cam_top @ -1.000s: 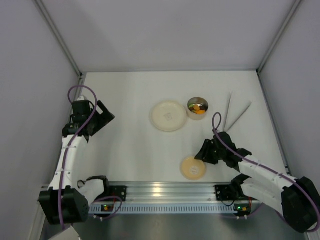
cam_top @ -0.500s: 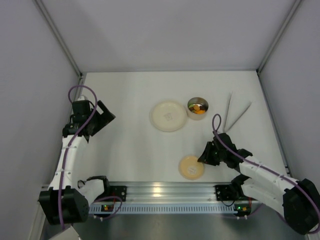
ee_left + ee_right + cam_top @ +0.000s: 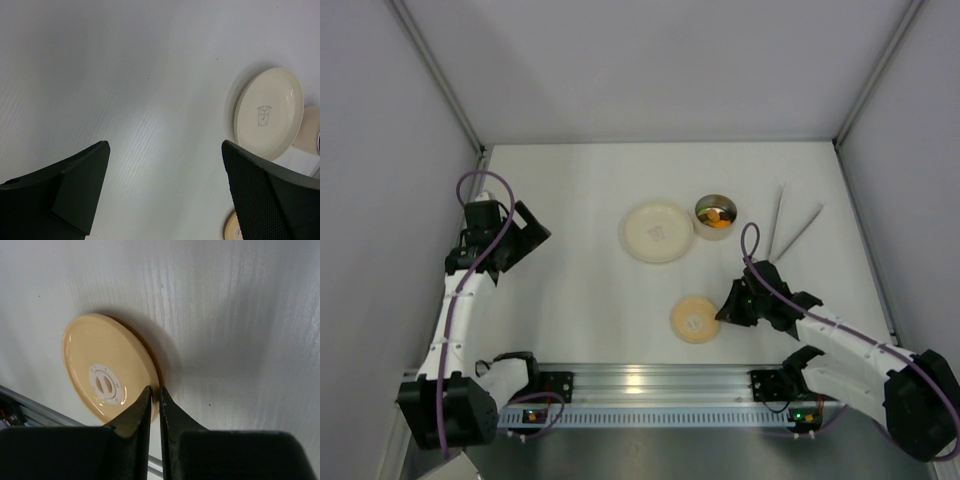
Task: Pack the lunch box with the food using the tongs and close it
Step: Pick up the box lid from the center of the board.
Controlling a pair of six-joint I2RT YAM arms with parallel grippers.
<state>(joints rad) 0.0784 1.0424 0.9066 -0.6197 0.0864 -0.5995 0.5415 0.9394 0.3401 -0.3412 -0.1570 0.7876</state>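
My right gripper (image 3: 155, 392) is clenched on the lid (image 3: 102, 371), with the rim nipped between my two fingertips and only a thin slit left between them. The lid is tan, round and flat, with a small white disc at its middle. A dark shadow sits under the side I hold, so that edge looks raised off the table (image 3: 580, 285). I cannot tell whether the opposite edge touches down. From above, the lid is near the front of the table, just left of my right wrist and well short of the tin (image 3: 701, 212).

The tin stands uncovered further back, just beside the right edge of the plate (image 3: 659, 232). I cannot tell whether the two touch. The food (image 3: 719, 214) is inside it. I can make out orange and a bit of green, and the rest is too small to sort.

The tongs (image 3: 792, 228) lie flat on the table to the right of the tin, apart from it. Their two thin arms spread toward the back and meet at the end nearest my right arm.

My left gripper (image 3: 164, 146) is released, with its fingers spread wide and nothing between them. It hangs over bare table on the left side, well away from the plate
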